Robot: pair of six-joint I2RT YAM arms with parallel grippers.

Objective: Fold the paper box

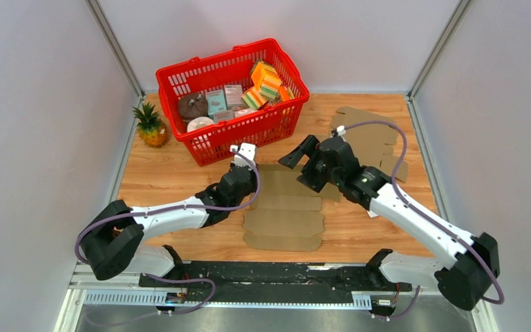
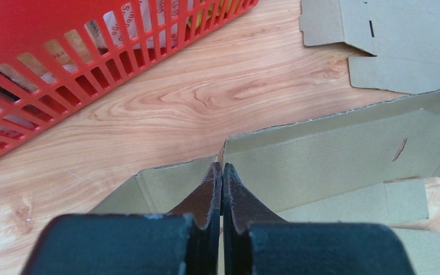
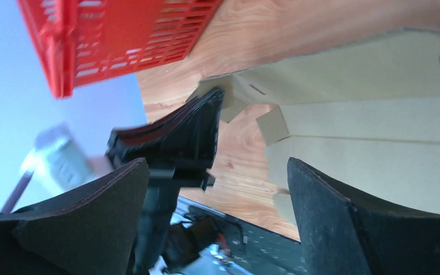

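The paper box [image 1: 283,211] is a flat brown cardboard blank lying mid-table, with its far panel lifted. My left gripper [image 1: 243,164] is shut on the far left edge of that panel; in the left wrist view the fingers [image 2: 222,169] pinch the box [image 2: 332,154] at a notch between two flaps. My right gripper [image 1: 303,168] is open and empty, hovering over the box's far right part. In the right wrist view my right gripper [image 3: 216,166] spreads wide, with the box [image 3: 366,126] and the left gripper [image 3: 197,126] beyond it.
A red basket [image 1: 231,97] full of small items [image 2: 63,57] stands at the back, close behind the left gripper. A pineapple [image 1: 151,124] sits to its left. A second flat cardboard blank [image 1: 373,138] lies at the back right.
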